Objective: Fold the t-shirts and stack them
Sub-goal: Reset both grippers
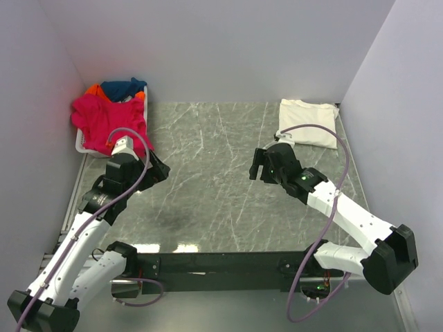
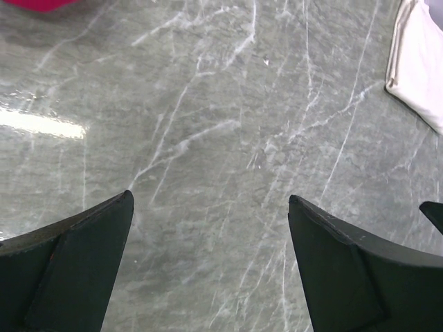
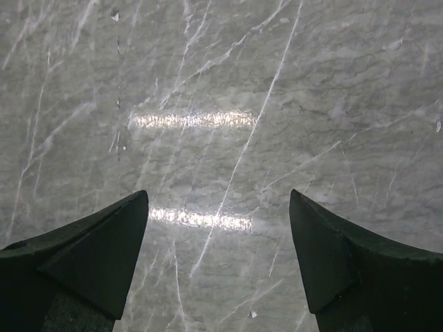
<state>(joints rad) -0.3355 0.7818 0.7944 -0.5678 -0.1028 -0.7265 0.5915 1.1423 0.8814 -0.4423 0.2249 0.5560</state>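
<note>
Cream shirt (image 1: 304, 119) lies folded at the far right corner of the surface (image 1: 208, 173); I judge that one done. Pink shirt (image 1: 104, 121), blue shirt (image 1: 121, 88) and orange shirt (image 1: 92, 90) sit heaped in the basket (image 1: 147, 111) at far left, unfolded, so three remain. Left fingers (image 2: 83, 263) are spread wide and hold nothing; the pink shirt lies just beyond them. Right fingers (image 3: 104, 256) are likewise spread and empty over bare marble, apart from the cream shirt.

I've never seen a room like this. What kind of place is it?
Probably a robot lab booth: plain white walls around a marbled table, two robot arms, and t-shirts heaped in a basket.
</note>
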